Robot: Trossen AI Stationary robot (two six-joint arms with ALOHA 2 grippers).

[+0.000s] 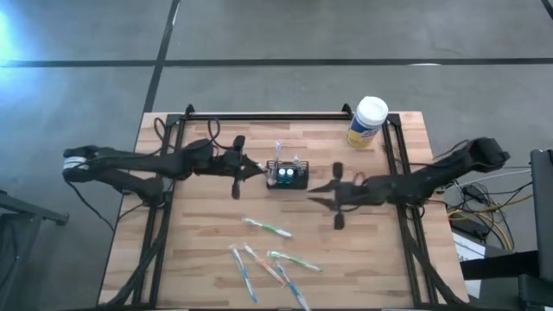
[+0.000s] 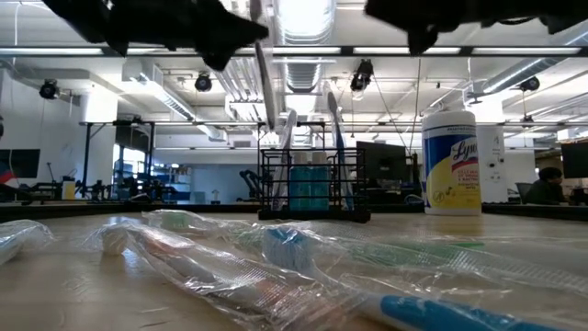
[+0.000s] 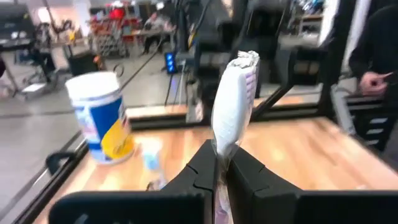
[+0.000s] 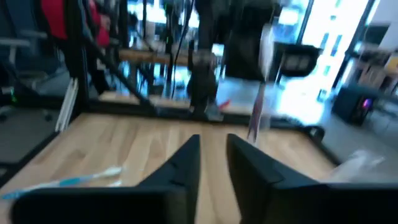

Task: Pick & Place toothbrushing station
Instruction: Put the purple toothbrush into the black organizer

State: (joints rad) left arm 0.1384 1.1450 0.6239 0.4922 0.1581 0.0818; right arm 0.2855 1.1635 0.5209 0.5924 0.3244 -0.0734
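The toothbrushing station (image 1: 287, 175), a small black wire-mesh holder, stands mid-table with a few toothbrushes upright in it (image 2: 312, 188). My left gripper (image 1: 257, 169) hovers just left of it, above the table, shut on a clear-wrapped white toothbrush (image 3: 233, 102). My right gripper (image 1: 316, 192) hovers right of the holder and a little nearer. Its fingers (image 4: 211, 158) stand a narrow gap apart with nothing between them. Several wrapped toothbrushes (image 1: 268, 255) lie flat on the near part of the table. My left gripper pinches the wrapped toothbrush between its two fingers at the neck just below the head (image 3: 219, 155). The fingers come level from the table's left and lie across the brush. It stands nearly upright, head (image 3: 244, 65) up, handle (image 2: 268, 101) hanging below the fingers, clear of the table.
A white-lidded wipes canister with a yellow label (image 1: 369, 121) stands at the far right corner. A black frame rail (image 1: 268, 116) runs along the table's far edge and down both sides. Loose toothbrushes (image 2: 230, 267) crowd the near middle of the wooden top.
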